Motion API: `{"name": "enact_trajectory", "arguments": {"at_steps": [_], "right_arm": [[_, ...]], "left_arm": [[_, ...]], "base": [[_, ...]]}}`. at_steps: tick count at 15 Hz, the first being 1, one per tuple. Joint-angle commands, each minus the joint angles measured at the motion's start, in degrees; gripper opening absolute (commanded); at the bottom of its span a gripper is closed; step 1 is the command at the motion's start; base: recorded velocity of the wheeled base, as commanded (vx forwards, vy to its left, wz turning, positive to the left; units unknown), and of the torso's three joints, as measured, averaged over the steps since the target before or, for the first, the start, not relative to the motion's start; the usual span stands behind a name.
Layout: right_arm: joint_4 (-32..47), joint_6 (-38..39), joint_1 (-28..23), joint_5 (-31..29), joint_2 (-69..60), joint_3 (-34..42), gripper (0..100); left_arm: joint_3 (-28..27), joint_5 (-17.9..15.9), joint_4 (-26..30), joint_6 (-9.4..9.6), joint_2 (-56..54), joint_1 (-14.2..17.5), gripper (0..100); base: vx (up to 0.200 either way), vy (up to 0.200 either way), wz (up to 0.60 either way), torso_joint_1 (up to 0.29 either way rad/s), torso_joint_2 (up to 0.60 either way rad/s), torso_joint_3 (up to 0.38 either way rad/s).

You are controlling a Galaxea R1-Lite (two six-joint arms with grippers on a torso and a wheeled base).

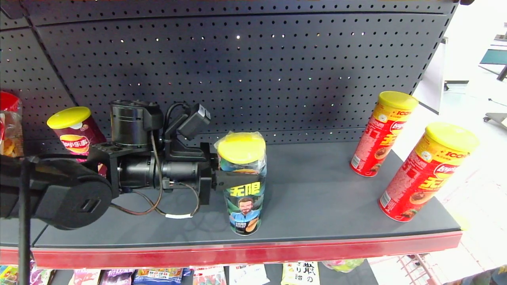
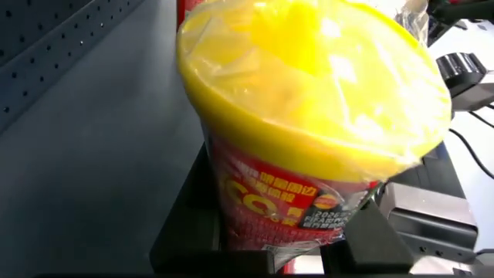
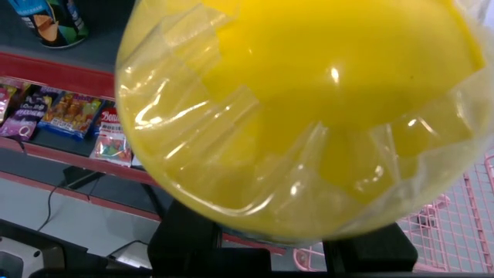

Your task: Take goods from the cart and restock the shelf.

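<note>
Item 1: my left tool [image 1: 237,180], clenched around the middle of a tall round blue-green can [image 1: 244,213] with a yellow plastic lid and a clear film wrap. The blue-green can is upright with its base at the dark grey shelf board [image 1: 317,198], close to the red front edge [image 1: 277,247] and roughly midway along it. My black fingers [image 2: 185,232] lie on either side of its body, and the side facing my left wrist is red with yellow print. Item 2: my right tool [image 3: 278,251], grasping a second film-wrapped can [image 3: 309,108], of which I see the yellow lid under creased clear film. It is held off the shelf board, out in front of the shelving, with the pink wire cart [image 3: 463,232] beneath it to one side. Item 3: 2 tall red cans with yellow lids on the right part of the shelf board, both upright and apart from each other, the rear red can [image 1: 383,134] nearer the dark perforated back panel [image 1: 237,59] and the front red can [image 1: 425,174] nearer the edge, both well apart from the blue-green can. Item 4: 1 maroon can with a yellow lid [image 1: 77,132], at the left of the board against the back panel, behind my left arm. Item 5: assorted flat snack packets [image 1: 206,275] on the lower shelf under the red front edge.
</note>
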Motion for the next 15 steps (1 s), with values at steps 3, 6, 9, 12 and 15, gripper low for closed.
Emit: {"name": "enact_trajectory", "arguments": {"at_steps": [3, 6, 9, 12, 15], "right_arm": [[-0.03, -0.04, 0.04, 0.03, 0.3, -0.11, 0], [-0.03, -0.04, 0.04, 0.03, 0.3, -0.19, 0], [-0.03, -0.04, 0.04, 0.03, 0.3, -0.28, 0], [-0.03, -0.04, 0.04, 0.03, 0.39, -0.37, 0], [-0.03, -0.04, 0.04, 0.03, 0.39, -0.46, 0]], "left_arm": [[1.92, 0.0, 0.04, -0.44, -2.22, -0.09, 0], [2.18, -0.09, -0.05, -0.53, -2.39, -0.09, 0], [2.36, -0.09, -0.05, -0.62, -2.66, -0.18, 0], [3.94, -0.09, -0.05, -0.71, -2.57, -0.18, 0], [4.47, 0.0, -0.05, -0.62, -2.57, -0.18, 0]], "base": [[0.0, 0.0, 0.0, 0.0, 0.0, 0.0], [0.0, 0.0, 0.0, 0.0, 0.0, 0.0], [0.0, 0.0, 0.0, 0.0, 0.0, 0.0], [0.0, 0.0, 0.0, 0.0, 0.0, 0.0], [0.0, 0.0, 0.0, 0.0, 0.0, 0.0]]}}
